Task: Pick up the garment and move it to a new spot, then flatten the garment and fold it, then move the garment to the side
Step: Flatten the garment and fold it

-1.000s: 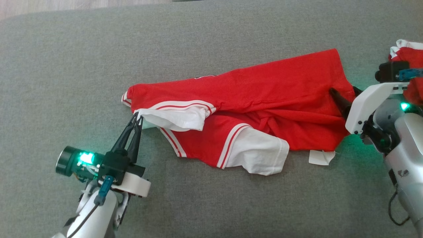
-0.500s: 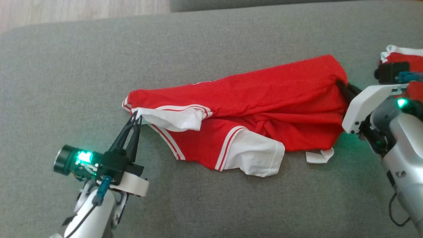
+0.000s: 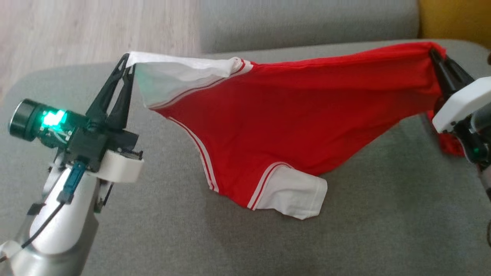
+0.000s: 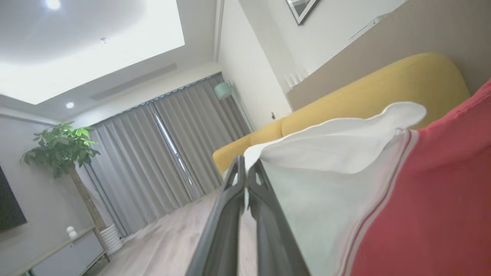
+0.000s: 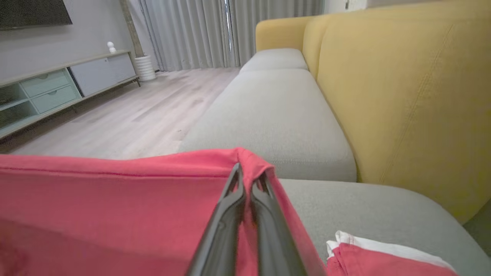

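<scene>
Grey sofa cushion point(image 3: 345, 237) lies under the garment point(image 3: 291, 126), a red shirt with white sleeves strung across the middle of the head view. At upper left the left gripper point(image 3: 127, 63) pinches a white sleeve edge; at upper right the right gripper point(image 3: 434, 53) pinches a red corner. The lower sleeve hangs at bottom centre; whether it touches the cushion I cannot tell. Carrying it well calls for both arms travelling together, level, with the cloth taut. Around stand a yellow backrest point(image 5: 402, 96), a second red garment point(image 5: 376, 260), wooden floor point(image 3: 96, 30) and grey curtains point(image 4: 172, 153).
</scene>
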